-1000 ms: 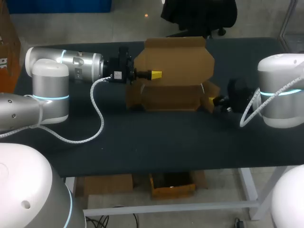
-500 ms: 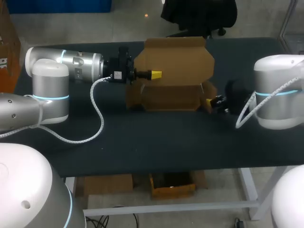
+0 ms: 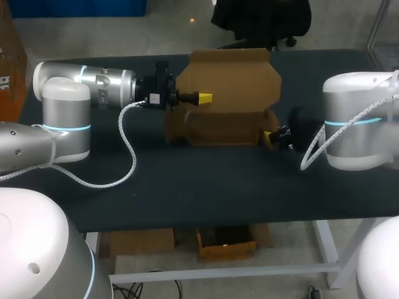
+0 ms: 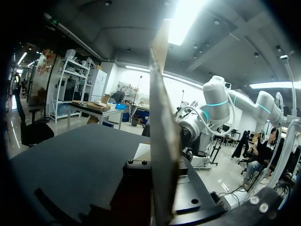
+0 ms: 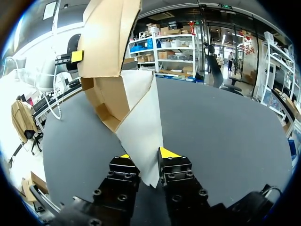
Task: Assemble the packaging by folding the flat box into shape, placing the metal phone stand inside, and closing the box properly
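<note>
My right gripper [image 5: 143, 157], partly open around the side flap [image 5: 141, 125], is creeping in from the desk's [image 3: 187, 187] right edge. I judge it is folding that flap against the box [image 3: 212, 128], which is sitting towards the far edge. Beyond, my left gripper [image 3: 203, 98] is still pinching the raised lid [image 3: 230, 78]. The walls are hiding the interior, and I am seeing no phone stand.

Head view: overhead light was even, shadows soft on the dark table [image 3: 206, 187], mild glare on the pale shells of the left arm [image 3: 62, 112] and right arm [image 3: 355, 124] | Left wrist view: box [image 4: 164, 141] flap was backlit, its near face shaded | Right wrist view: flap's pale inner face was brightly lit.
</note>
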Available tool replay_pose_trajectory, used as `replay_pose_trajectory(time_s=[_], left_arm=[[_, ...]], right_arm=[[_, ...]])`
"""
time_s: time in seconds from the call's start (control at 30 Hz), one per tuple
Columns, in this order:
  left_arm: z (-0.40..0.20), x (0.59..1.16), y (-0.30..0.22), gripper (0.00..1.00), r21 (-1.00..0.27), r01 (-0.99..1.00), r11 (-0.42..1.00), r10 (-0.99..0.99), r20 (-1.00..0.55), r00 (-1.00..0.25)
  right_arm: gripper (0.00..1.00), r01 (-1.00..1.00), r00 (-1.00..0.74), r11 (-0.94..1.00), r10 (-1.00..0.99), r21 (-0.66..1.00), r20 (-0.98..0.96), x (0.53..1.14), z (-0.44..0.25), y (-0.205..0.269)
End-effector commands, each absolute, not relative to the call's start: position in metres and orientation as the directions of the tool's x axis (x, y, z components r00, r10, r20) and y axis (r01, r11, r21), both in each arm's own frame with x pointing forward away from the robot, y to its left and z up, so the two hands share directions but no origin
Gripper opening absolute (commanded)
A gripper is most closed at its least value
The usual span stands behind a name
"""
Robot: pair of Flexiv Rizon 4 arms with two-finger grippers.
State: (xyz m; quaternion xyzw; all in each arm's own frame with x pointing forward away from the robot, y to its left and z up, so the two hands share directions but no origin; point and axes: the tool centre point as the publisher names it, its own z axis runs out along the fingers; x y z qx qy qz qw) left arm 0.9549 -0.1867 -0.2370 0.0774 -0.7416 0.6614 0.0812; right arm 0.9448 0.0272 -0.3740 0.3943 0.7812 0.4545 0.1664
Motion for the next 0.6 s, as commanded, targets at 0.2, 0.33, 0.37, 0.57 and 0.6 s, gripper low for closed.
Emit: replay_pose_trajectory(time_s=[0.2, 0.33, 0.37, 0.57, 0.6], left_arm=[[-0.241, 0.955, -0.189, 0.00, -0.969, -0.222, 0.111, -0.007, 0.223, -0.975], [-0.241, 0.955, -0.189, 0.00, -0.969, -0.222, 0.111, -0.007, 0.223, -0.975], [-0.241, 0.955, -0.189, 0.00, -0.969, -0.222, 0.111, -0.007, 0.223, -0.975], [-0.241, 0.955, -0.189, 0.00, -0.969, -0.222, 0.111, -0.007, 0.223, -0.975], [-0.241, 0.955, -0.189, 0.00, -0.969, -0.222, 0.111, -0.007, 0.223, -0.975]], right_arm=[[0.25, 0.468, -0.620, 0.275, 0.779, 0.840, 0.090, 0.945, -0.374, 0.046], [0.25, 0.474, -0.602, 0.266, 0.794, 0.839, 0.088, 0.941, -0.373, 0.049], [0.25, 0.476, -0.594, 0.262, 0.800, 0.840, 0.087, 0.940, -0.373, 0.049], [0.25, 0.494, -0.543, 0.219, 0.834, 0.841, 0.101, 0.928, -0.374, 0.048], [0.25, 0.497, -0.534, 0.213, 0.839, 0.841, 0.104, 0.927, -0.375, 0.048]])
